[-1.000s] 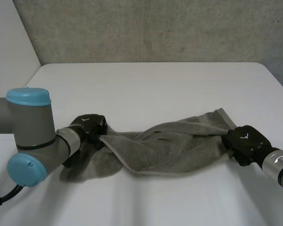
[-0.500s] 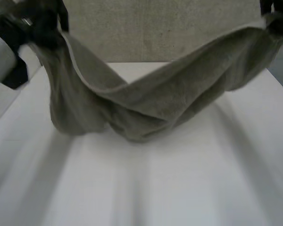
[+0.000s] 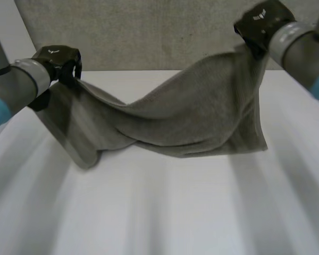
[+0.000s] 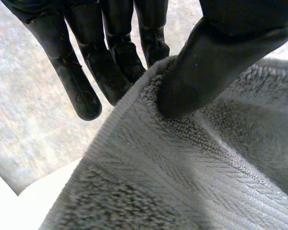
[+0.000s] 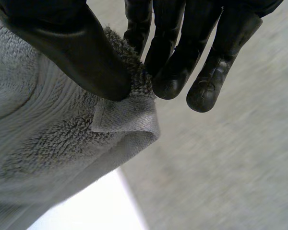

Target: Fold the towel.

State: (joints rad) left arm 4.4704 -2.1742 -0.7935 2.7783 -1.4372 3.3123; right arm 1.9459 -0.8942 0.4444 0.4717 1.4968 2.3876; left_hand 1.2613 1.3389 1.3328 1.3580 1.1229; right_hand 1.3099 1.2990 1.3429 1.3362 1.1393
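Your grey terry towel (image 3: 191,117) hangs in the air above the table (image 3: 165,212), strung between the two hands and sagging in a deep curve over the table's far half. One end drapes down in loose folds toward the table's left side, and the other falls in a flatter sheet toward the table's right side. You cannot tell whether the lowest folds touch the table or hang just clear of it.

Your left hand (image 3: 58,58) sits high above the table's far left part, at the towel's upper edge. In the left wrist view the thumb presses into the pile (image 4: 182,182) against straight fingers (image 4: 77,72) behind the cloth, so this hand is clamped on the towel.

Your right hand (image 3: 263,21) is higher, above the table's far right part, at a corner of the towel. In the right wrist view the thumb pins the hemmed corner (image 5: 125,120) against the fingers (image 5: 182,52), so it too is pinching the towel.

Behind the table stands a rough grey wall (image 3: 149,32)
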